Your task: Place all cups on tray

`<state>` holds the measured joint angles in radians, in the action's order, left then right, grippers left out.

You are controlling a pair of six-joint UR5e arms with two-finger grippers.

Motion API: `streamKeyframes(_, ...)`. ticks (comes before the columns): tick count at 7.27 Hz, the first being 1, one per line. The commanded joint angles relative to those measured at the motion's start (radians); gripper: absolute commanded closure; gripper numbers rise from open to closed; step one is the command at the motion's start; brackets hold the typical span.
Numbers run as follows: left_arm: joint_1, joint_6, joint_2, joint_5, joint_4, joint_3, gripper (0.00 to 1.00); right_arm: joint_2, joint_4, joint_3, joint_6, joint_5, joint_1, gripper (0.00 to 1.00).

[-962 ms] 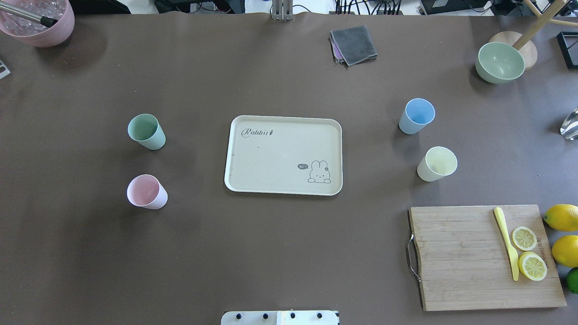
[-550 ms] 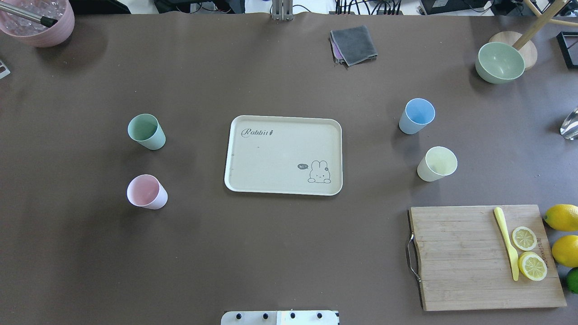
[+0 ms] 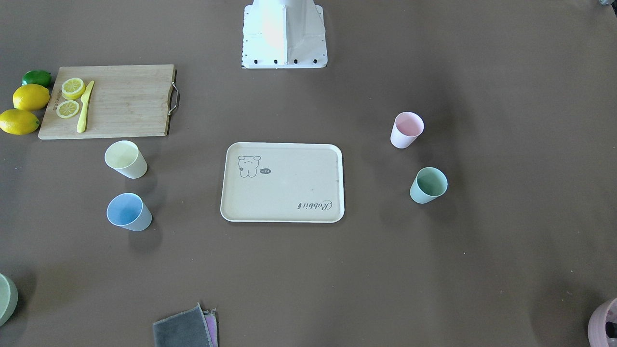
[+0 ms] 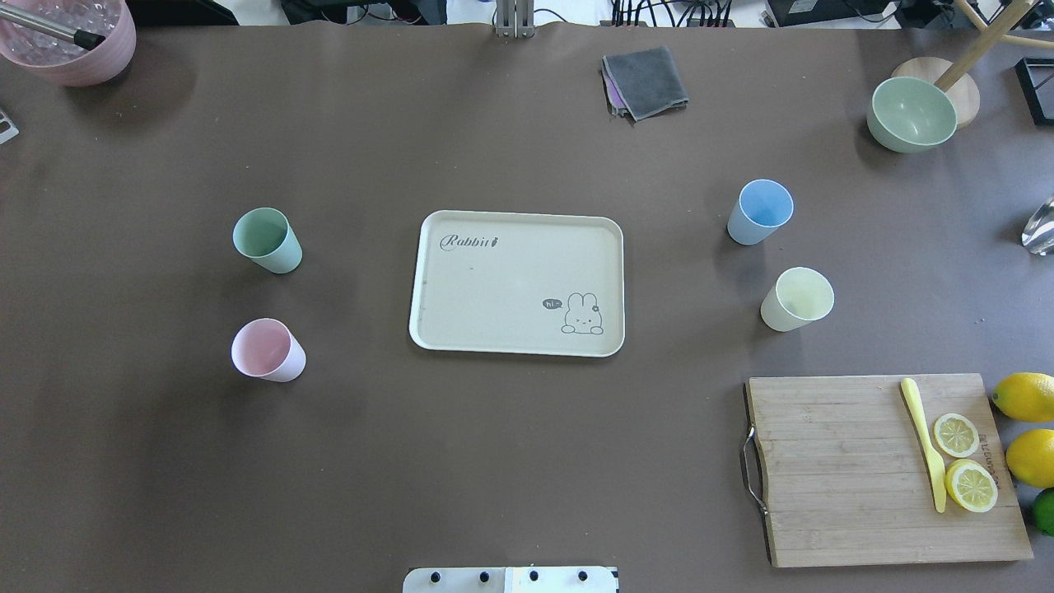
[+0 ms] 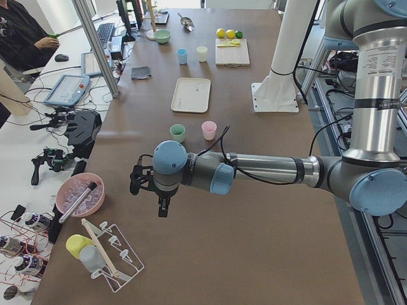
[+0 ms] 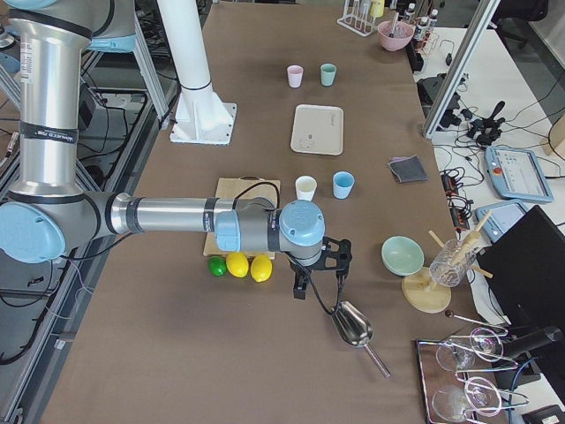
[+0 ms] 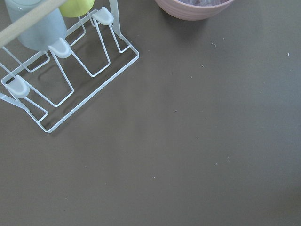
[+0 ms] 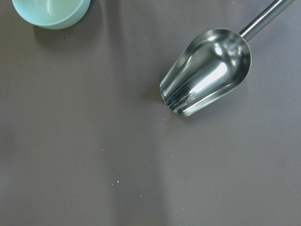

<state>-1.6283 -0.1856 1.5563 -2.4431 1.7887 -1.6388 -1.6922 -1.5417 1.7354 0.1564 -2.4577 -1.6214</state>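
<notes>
The cream tray (image 4: 478,288) lies empty at the table's middle. The mint green cup (image 4: 265,240) and the pink cup (image 4: 267,350) stand upright on the table left of it. The light blue cup (image 4: 760,212) and the pale yellow cup (image 4: 796,299) stand upright right of it. My left gripper (image 5: 163,208) shows only in the exterior left view, far out past the mint and pink cups. My right gripper (image 6: 302,288) shows only in the exterior right view, near the lemons. I cannot tell whether either is open or shut.
A wooden cutting board (image 4: 840,469) with lemon slices and a yellow knife lies front right, lemons (image 4: 1025,395) beside it. A green bowl (image 4: 911,114), a grey cloth (image 4: 644,82) and a pink container (image 4: 70,41) stand at the back. A metal scoop (image 8: 207,70) and a wire rack (image 7: 61,70) lie under the wrists.
</notes>
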Motion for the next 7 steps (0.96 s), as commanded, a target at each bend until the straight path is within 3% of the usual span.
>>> streamKeyframes(1, 0.001, -0.002, 0.001, -0.001, 0.000, -0.003, 0.03, -0.003, 0.000, 0.009, 0.006, -0.003, -0.002, 0.00)
streamKeyframes(4, 0.002, -0.009, 0.008, -0.013, 0.011, -0.038, 0.03, 0.040, -0.005, 0.055, 0.035, -0.056, -0.003, 0.00)
streamKeyframes(5, 0.002, -0.011, 0.013, -0.010, 0.011, -0.038, 0.03, 0.052, -0.006, 0.049, 0.035, 0.036, 0.011, 0.00)
streamKeyframes(6, 0.010, -0.012, 0.021, -0.005, 0.017, -0.048, 0.03, 0.057, -0.040, 0.102, 0.055, 0.074, 0.027, 0.00)
streamKeyframes(7, 0.025, -0.116, 0.021, -0.013, 0.021, -0.100, 0.03, 0.103, -0.093, 0.125, 0.121, 0.016, 0.044, 0.00)
